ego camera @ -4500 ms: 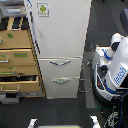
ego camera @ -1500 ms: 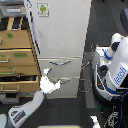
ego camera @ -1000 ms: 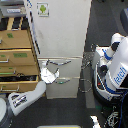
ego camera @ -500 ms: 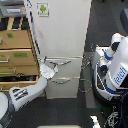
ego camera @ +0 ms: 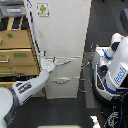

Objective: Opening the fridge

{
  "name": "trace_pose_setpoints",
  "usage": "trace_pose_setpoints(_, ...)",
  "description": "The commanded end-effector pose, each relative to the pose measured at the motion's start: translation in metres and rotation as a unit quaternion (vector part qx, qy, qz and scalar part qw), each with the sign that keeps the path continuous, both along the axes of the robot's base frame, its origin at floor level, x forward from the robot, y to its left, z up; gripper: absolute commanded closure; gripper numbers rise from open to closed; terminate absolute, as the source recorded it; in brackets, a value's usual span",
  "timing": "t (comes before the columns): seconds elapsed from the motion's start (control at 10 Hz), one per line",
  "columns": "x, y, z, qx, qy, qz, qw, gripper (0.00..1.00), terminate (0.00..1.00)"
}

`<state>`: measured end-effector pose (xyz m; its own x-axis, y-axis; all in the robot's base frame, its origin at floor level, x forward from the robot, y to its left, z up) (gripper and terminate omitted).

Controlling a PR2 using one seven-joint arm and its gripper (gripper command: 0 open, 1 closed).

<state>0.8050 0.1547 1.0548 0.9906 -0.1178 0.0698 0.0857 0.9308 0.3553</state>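
Observation:
The fridge is a tall white unit in the middle of the exterior view, with a green-and-white sticker on its large upper door. Below the door are two drawers, each with a curved silver handle, the upper handle above the lower one. My arm reaches up from the lower left. My gripper is at the left end of the upper drawer's handle, near the fridge's left edge. At this size I cannot tell whether its fingers are open or closed, or whether they touch the handle.
A tan wooden drawer cabinet stands right against the fridge on the exterior view's left, with only its lowest drawer pulled out. A white robot body with blue lettering and cables stands on the exterior view's right. The floor is dark.
My arm has come in from the lower left and risen. The gripper has moved up a little to the left end of the upper drawer handle.

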Motion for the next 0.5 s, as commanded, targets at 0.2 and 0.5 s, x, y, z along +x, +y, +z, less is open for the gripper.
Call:
trace_pose_setpoints(0.2,0.056,0.086,0.024,-0.005,0.016,0.054,0.998,0.0,0.0)
trace_pose_setpoints(0.5,0.065,0.119,0.034,0.006,0.01,0.057,0.998,0.0,0.0)
